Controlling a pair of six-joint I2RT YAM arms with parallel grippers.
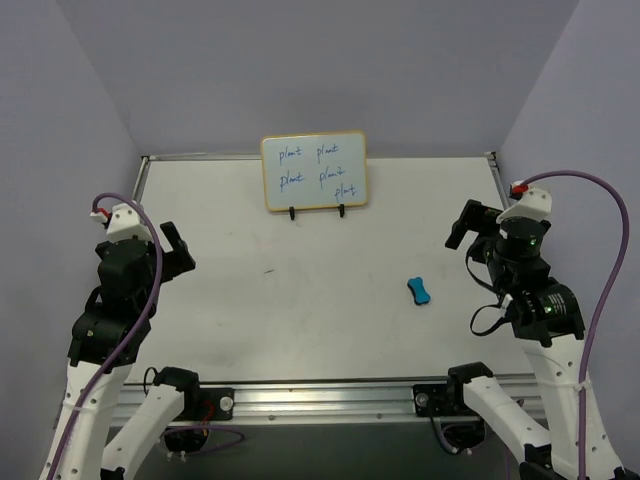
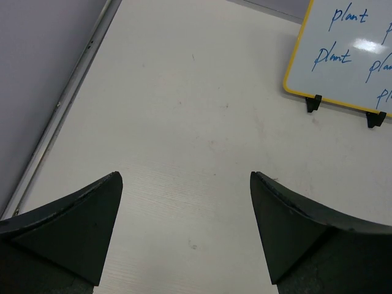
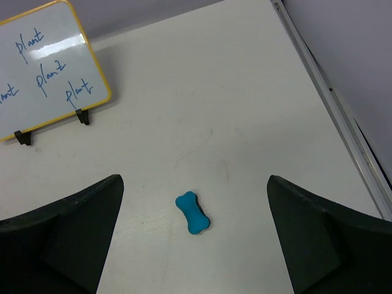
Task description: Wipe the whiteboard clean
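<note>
The whiteboard (image 1: 314, 171), white with a tan-yellow frame and blue handwriting, stands upright on a black wire stand at the back middle of the table. It also shows in the left wrist view (image 2: 343, 55) and the right wrist view (image 3: 43, 67). A small blue bone-shaped eraser (image 1: 419, 290) lies on the table right of centre, and in the right wrist view (image 3: 193, 213) it lies between the fingers, below them. My left gripper (image 1: 172, 247) is open and empty at the left. My right gripper (image 1: 467, 228) is open and empty, raised to the right of the eraser.
The white table (image 1: 300, 300) has a metal rail along its near edge (image 1: 320, 400) and raised edges at left and right. Purple-grey walls close the back and sides.
</note>
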